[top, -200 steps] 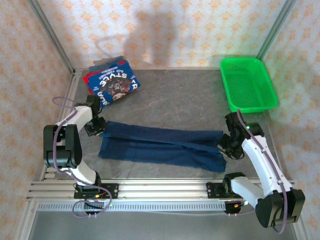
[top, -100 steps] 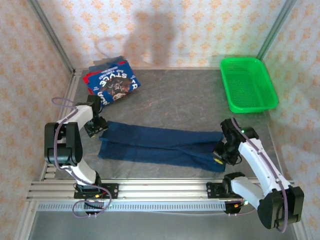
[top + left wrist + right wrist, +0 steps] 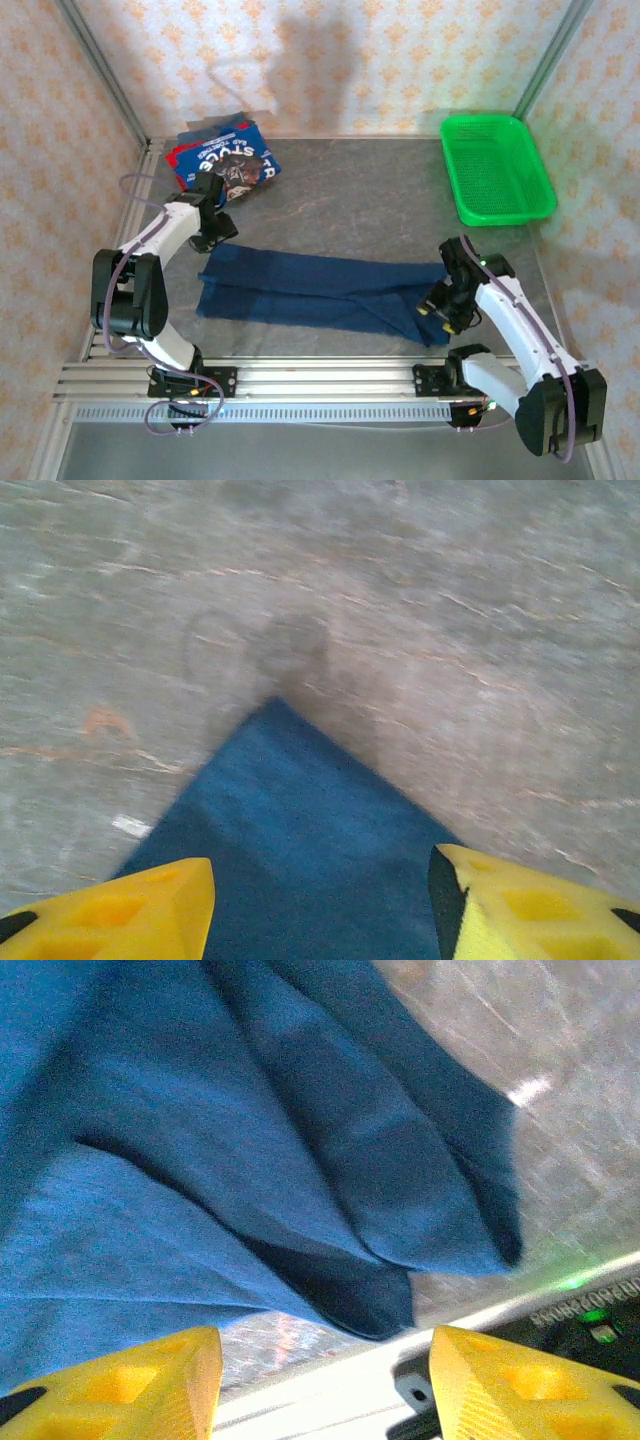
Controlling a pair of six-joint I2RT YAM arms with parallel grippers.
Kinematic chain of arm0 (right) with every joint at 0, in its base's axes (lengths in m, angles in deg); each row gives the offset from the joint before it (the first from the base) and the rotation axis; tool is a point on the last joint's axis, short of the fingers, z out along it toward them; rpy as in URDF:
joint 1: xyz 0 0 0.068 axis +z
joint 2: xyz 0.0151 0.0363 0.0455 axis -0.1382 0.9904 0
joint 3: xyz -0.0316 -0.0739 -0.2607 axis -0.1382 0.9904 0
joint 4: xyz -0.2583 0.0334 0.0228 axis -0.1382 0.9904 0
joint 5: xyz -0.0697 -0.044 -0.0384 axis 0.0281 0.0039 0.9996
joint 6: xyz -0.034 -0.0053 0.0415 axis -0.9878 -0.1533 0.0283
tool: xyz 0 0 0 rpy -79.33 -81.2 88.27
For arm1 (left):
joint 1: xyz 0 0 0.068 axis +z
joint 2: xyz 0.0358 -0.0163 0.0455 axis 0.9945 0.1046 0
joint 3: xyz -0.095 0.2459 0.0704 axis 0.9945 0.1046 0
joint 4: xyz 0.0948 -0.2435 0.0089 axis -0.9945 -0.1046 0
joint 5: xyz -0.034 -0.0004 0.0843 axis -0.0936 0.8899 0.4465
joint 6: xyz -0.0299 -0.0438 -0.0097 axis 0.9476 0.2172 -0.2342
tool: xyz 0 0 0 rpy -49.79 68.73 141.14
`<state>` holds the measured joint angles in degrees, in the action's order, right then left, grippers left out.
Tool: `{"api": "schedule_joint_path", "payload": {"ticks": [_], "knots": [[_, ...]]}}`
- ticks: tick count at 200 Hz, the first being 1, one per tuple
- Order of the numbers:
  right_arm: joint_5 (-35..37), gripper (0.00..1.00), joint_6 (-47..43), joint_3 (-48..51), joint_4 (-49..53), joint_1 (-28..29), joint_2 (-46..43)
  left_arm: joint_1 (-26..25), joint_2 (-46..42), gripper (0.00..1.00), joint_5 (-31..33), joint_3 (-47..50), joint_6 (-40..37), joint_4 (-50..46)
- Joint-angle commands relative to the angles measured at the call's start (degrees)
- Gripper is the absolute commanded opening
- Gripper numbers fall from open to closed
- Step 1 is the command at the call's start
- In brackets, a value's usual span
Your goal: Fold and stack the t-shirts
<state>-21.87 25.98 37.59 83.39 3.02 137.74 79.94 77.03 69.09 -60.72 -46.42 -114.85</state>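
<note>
The left gripper (image 3: 214, 230) had shifted past the far-left corner of the long, dark navy cloth t-shirt (image 3: 310, 290), jaws apart and empty. The right gripper (image 3: 438, 310) had slid over the shirt's right end, also spread. Stretched across the grey table (image 3: 380, 190), the limp, light cloth looked best pinched at its corners.

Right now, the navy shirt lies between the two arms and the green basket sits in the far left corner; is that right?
Not quite: the top view shows the basket in the far right corner; the navy shirt is as you say.
</note>
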Motion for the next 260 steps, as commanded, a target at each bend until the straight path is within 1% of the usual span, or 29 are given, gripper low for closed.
{"api": "schedule_joint_path", "payload": {"ticks": [1,25,58,61,71,96,134,152,169,189,198,219,240,260], "knots": [[-4.7,0.56,-2.7,-3.0,-9.2,0.4,4.1,-1.9,-0.3,0.59,-3.7,-0.7,0.4,4.1],[-7.9,0.53,-7.7,-6.7,-13.3,1.5,13.4,-3.4,1.4,0.59,-8.6,-1.2,-0.4,6.4],[-9.0,0.46,-13.7,-10.0,-14.6,2.2,23.3,-5.7,5.6,0.59,-15.8,-3.3,-1.9,6.4],[-9.0,0.45,-13.9,-10.2,-14.8,2.2,23.7,-6.0,6.0,0.59,-16.1,-3.5,-3.3,6.2],[-9.1,0.44,-14.8,-10.3,-15.4,2.4,25.4,-6.9,7.6,0.58,-16.6,-4.4,-4.1,5.2],[-9.0,0.4,-16.2,-10.0,-17.5,2.8,28.5,-8.3,10.7,0.56,-17.2,-5.2,-4.1,4.4],[-11.6,0.38,-18.2,-11.1,-20.6,5.2,33.4,-8.7,11.3,0.54,-17.3,-4.3,-3.2,5.6],[-11.1,0.37,-19.4,-11.8,-20.1,6.5,35.8,-8.9,11.0,0.54,-17.3,-3.8,-3.0,5.5],[-10.6,0.34,-19.8,-11.7,-20.1,6.7,37.0,-9.4,10.6,0.54,-16.9,-3.0,-2.8,5.5],[-9.9,0.28,-20.6,-11.8,-19.7,6.7,37.2,-9.9,9.9,0.53,-16.0,-1.7,-2.5,5.7],[-10.2,0.24,-21.2,-11.7,-19.6,6.7,37.0,-10.0,9.4,0.53,-15.5,-1.0,-2.5,5.9],[-11.9,0.09,-22.3,-11.0,-19.5,6.7,36.2,-10.0,8.3,0.53,-14.5,0.5,-0.6,6.3],[-13.5,0.0,-23.3,-9.7,-19.3,6.7,34.2,-10.0,7.3,0.52,-13.5,1.2,-0.8,6.6],[-13.5,0.0,-23.8,-8.2,-19.0,6.7,32.7,-10.0,8.0,0.52,-13.3,0.5,-1.8,6.8]]}}
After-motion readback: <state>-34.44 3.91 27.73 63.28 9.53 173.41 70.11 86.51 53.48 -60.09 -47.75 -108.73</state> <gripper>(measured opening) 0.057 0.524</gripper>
